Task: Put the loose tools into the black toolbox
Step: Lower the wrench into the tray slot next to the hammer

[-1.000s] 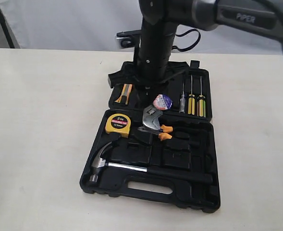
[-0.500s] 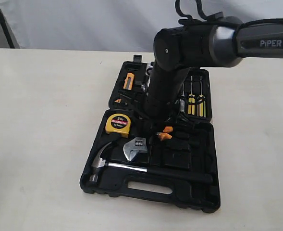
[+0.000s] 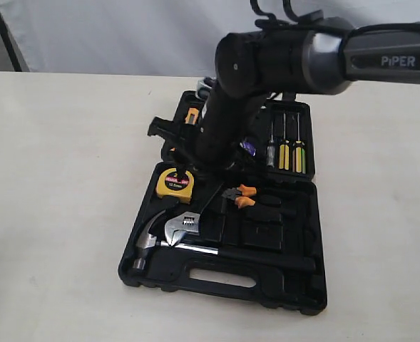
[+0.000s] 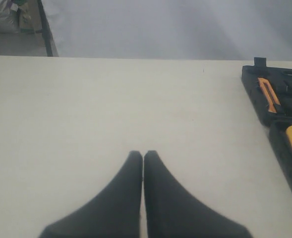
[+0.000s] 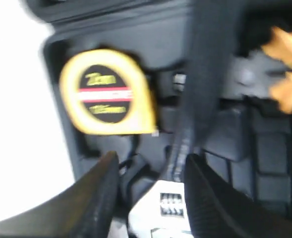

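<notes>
The left gripper (image 4: 143, 153) sits low in the middle of the left wrist view, its two dark fingers pressed together with nothing between them, over bare cream table (image 4: 86, 124); the open case shows only at that frame's right edge. In the exterior view the black toolbox (image 3: 295, 296) lies open in the centre of the frame. At its left side the yellow tape measure (image 3: 175, 184) sits in the near half, and below it the claw hammer (image 3: 217, 251) lies across the case with its steel head at lower left and its black handle running right. The adjustable wrench (image 3: 183, 228) is inside the box too, its silver head resting on the hammer's neck and its black handle slanting up to the right under the right arm (image 3: 267, 57), which comes in from the upper right. Just right of that arm a small part of the tape roll (image 3: 248, 147) shows in the far half, then the orange-handled pliers (image 3: 242, 194) and the screwdrivers (image 3: 284, 149). In the right wrist view the right gripper (image 5: 150, 156) stands with fingers apart over the wrench's head, a gap showing on the tape-measure side, so nothing is clamped.
</notes>
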`<act>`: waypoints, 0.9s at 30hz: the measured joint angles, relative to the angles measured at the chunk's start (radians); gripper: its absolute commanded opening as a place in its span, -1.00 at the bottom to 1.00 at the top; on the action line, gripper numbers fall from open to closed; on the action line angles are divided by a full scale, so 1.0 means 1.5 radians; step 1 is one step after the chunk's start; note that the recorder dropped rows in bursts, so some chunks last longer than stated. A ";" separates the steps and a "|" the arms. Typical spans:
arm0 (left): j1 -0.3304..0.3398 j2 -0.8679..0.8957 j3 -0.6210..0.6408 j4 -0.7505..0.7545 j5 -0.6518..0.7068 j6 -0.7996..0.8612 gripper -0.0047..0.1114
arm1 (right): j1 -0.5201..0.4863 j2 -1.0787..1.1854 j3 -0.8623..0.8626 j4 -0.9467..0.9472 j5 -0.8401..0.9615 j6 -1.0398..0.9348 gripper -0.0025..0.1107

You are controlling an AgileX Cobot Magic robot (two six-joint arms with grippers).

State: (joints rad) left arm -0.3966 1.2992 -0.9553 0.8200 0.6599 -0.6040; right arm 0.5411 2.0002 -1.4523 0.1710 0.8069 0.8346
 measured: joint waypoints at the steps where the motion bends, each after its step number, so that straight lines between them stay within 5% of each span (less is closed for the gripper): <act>1: 0.000 0.000 0.000 0.000 0.000 0.000 -0.89 | 0.000 -0.007 -0.012 0.005 0.005 -0.066 -0.24; 7: 0.000 0.000 0.000 0.000 0.000 0.000 -0.89 | 0.000 -0.045 -0.084 0.015 0.112 -0.700 -0.24; 13: 0.000 0.000 0.000 0.000 0.000 0.000 -0.89 | 0.000 -0.043 -0.084 0.019 0.121 -0.838 -0.24; 20: 0.000 0.000 0.000 0.000 0.000 0.000 -0.89 | 0.000 -0.013 -0.084 0.011 0.167 -1.346 -0.24; 27: 0.000 0.000 0.000 0.000 0.000 0.000 -0.89 | 0.000 0.052 -0.084 -0.054 0.172 -1.527 -0.24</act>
State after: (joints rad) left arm -0.3966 1.2992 -0.9553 0.8200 0.6599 -0.6040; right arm 0.5411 2.0781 -1.5785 0.0904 1.0655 -1.4556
